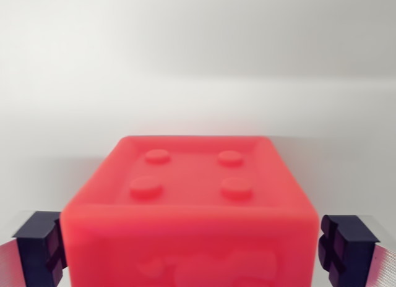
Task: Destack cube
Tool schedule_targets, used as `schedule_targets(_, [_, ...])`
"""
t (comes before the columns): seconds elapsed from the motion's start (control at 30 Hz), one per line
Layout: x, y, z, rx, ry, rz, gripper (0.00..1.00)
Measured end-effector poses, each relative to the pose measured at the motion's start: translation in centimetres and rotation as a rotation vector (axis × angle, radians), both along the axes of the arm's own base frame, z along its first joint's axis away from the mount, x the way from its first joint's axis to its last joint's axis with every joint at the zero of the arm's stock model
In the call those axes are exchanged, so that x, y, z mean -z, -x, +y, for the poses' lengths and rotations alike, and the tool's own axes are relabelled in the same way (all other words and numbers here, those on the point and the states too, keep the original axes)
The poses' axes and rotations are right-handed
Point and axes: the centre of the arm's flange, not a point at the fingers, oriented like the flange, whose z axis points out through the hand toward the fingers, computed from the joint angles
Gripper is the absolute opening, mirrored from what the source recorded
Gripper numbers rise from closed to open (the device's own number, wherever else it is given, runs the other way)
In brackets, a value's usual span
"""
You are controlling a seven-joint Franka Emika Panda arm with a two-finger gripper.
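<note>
One red cube [189, 206], four studs, between pincer [189, 250] pads

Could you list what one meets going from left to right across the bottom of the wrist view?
Left pincer finger pad → red cube → right pincer finger pad. Each pad sits right beside a side of the cube; firm contact cannot be told.

You've got a plain white surface [198, 107] behind the cube, slightly glossy, soft grey shading across it. Upper part of the wrist view is a blurred pale backdrop [198, 21]; can't tell you where table ends and wall starts.
</note>
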Motion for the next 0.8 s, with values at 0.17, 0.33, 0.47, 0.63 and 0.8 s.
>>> schedule_targets(0.17, [0.0, 0.0, 0.0, 0.000, 0.000, 0.000, 1.00])
schedule_targets(0.33, [-0.3, 0.0, 0.0, 0.001, 0.001, 0.000, 1.00])
schedule_targets(0.47, [-0.9, -0.1, -0.1, 0.001, 0.001, -0.003, 1.00])
schedule_targets(0.63, [-2.0, -0.1, 0.0, -0.001, 0.001, -0.004, 1.00])
schedule_targets(0.8, [-3.3, -0.1, 0.0, -0.001, 0.001, -0.004, 1.00])
